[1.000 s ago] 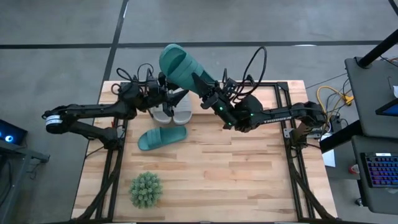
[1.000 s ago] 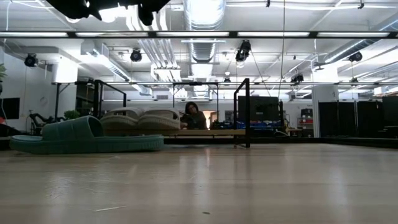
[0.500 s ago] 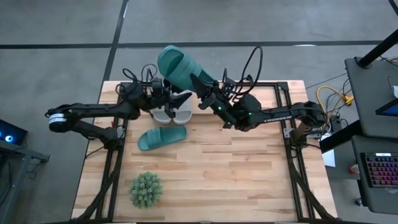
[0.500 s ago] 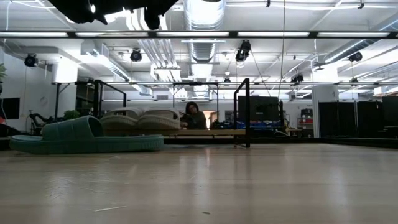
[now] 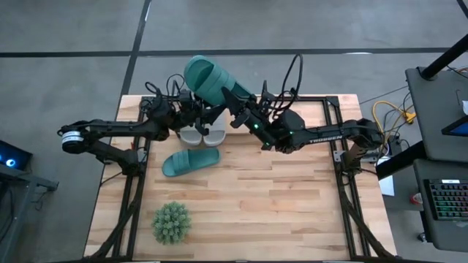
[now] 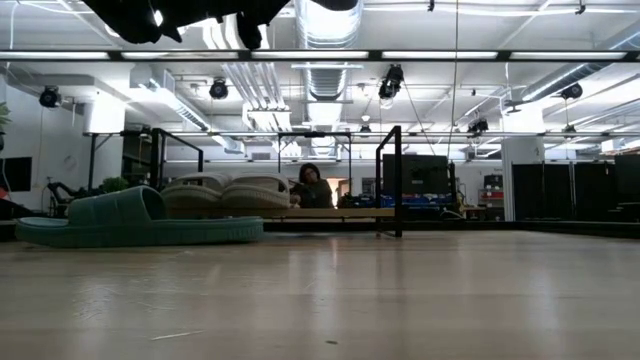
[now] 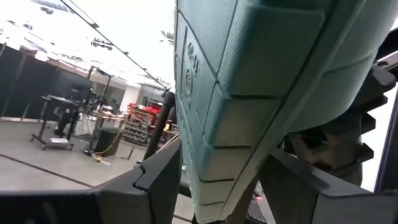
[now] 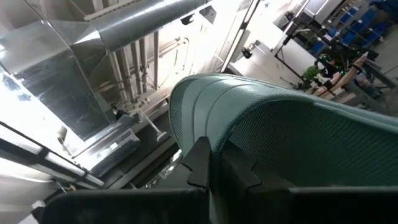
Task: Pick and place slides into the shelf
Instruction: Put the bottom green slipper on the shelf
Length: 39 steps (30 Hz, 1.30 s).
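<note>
A teal slide (image 5: 208, 78) is held up over the table's far left part, tilted with its strap end up. My right gripper (image 5: 235, 102) is shut on it. My left gripper (image 5: 212, 115) is open, its fingers (image 7: 163, 179) on either side of the slide's lower end (image 7: 224, 180), sole toward it; I cannot tell if they touch. A second teal slide (image 5: 190, 162) lies sole down on the table. Two grey slides (image 5: 202, 134) rest side by side on the shelf (image 6: 396, 180). My right gripper pinches the teal slide's edge (image 8: 214, 134) between its two fingers, with one finger inside the strap. The fingers slant upward from the table's right side. The slide is lifted clear and tilted, its strap end higher than the fingers.
A small spiky green plant (image 5: 172, 223) stands near the table's front left. Black frame rails (image 5: 344, 183) run along the table's left and right sides. A person (image 6: 312, 186) sits in the room beyond the far edge. The table's middle and right are bare wood.
My left gripper has gone toward the table's right, closer to the lower end of the held teal slide, and has rolled a little. Its fingers have stayed as wide apart as before. The right gripper has kept the slide up in about the same place.
</note>
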Available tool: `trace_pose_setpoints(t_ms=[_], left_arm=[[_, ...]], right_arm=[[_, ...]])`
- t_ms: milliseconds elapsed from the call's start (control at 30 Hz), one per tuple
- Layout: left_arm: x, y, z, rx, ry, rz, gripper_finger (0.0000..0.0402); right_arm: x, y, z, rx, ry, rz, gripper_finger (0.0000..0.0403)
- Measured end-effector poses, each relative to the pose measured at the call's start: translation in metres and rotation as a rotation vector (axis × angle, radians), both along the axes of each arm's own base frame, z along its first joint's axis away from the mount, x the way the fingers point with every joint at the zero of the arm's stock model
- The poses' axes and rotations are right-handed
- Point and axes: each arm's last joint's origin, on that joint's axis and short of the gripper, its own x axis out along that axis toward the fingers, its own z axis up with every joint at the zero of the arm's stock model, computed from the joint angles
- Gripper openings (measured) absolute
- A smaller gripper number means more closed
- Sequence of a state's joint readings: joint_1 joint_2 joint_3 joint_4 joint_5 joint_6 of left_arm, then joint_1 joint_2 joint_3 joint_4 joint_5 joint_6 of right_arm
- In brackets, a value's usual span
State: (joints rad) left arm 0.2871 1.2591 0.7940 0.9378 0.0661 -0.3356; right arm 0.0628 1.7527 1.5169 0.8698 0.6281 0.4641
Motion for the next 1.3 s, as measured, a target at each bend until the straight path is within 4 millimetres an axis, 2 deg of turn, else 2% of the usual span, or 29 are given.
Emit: trace_pose_setpoints(t_ms=[133, 333, 367, 700, 1300], left_arm=[[0.000, 0.001, -0.001, -0.016, -0.001, 0.031, 0.0165], [0.000, 0.002, 0.000, -0.026, -0.004, 0.063, 0.0066], [0.000, 0.002, 0.000, -0.027, -0.003, 0.065, 0.0062], [-0.001, 0.003, 0.000, -0.046, -0.010, 0.061, 0.0060], [-0.022, 0.005, 0.016, -0.066, -0.039, 0.111, 0.0056]], right_arm=[[0.000, 0.000, 0.000, 0.012, -0.009, 0.010, 0.0009], [0.000, 0.001, -0.001, 0.038, -0.023, 0.034, 0.0009], [0.000, 0.001, -0.001, 0.039, -0.024, 0.035, 0.0009], [0.001, 0.002, -0.001, 0.030, -0.023, 0.047, 0.0010], [-0.001, 0.004, 0.002, -0.002, -0.004, 0.056, 0.0067]])
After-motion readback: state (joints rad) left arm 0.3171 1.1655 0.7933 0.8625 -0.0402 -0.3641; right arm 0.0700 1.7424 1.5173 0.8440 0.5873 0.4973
